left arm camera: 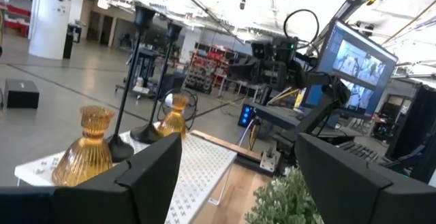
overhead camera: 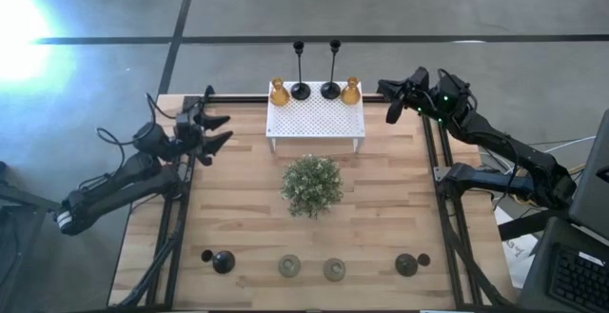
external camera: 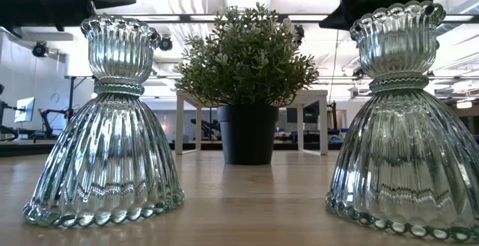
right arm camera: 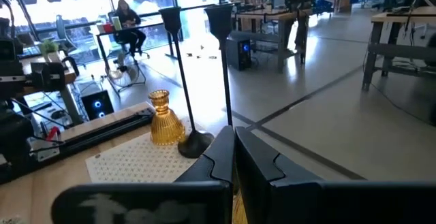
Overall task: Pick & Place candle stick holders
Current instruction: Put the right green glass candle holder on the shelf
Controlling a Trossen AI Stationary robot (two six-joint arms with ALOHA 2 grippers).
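Ribbed amber holders (overhead camera: pixel 279 91) and tall black holders (overhead camera: pixel 300 75) on stand (overhead camera: pixel 315 118), left hand (overhead camera: pixel 215 130) agape, right hand (overhead camera: pixel 403 97) closed.

Amber ribbed glass holders (overhead camera: pixel 279 91) (overhead camera: pixel 350 90), black thin-stemmed holders (overhead camera: pixel 300 69) (overhead camera: pixel 332 68) between them, white perforated stand (overhead camera: pixel 315 118), bushy green plant (overhead camera: pixel 311 184) — black-potted, pale greenish fluted holders (external camera: pixel 105 126) (external camera: pixel 404 123), light wood-grain table (overhead camera: pixel 381 208).

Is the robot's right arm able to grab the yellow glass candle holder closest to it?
Probably yes. The right gripper hangs just beside the amber holder on the white stand's corner, nothing between them. Its jaws look closed, so they'd need opening first.
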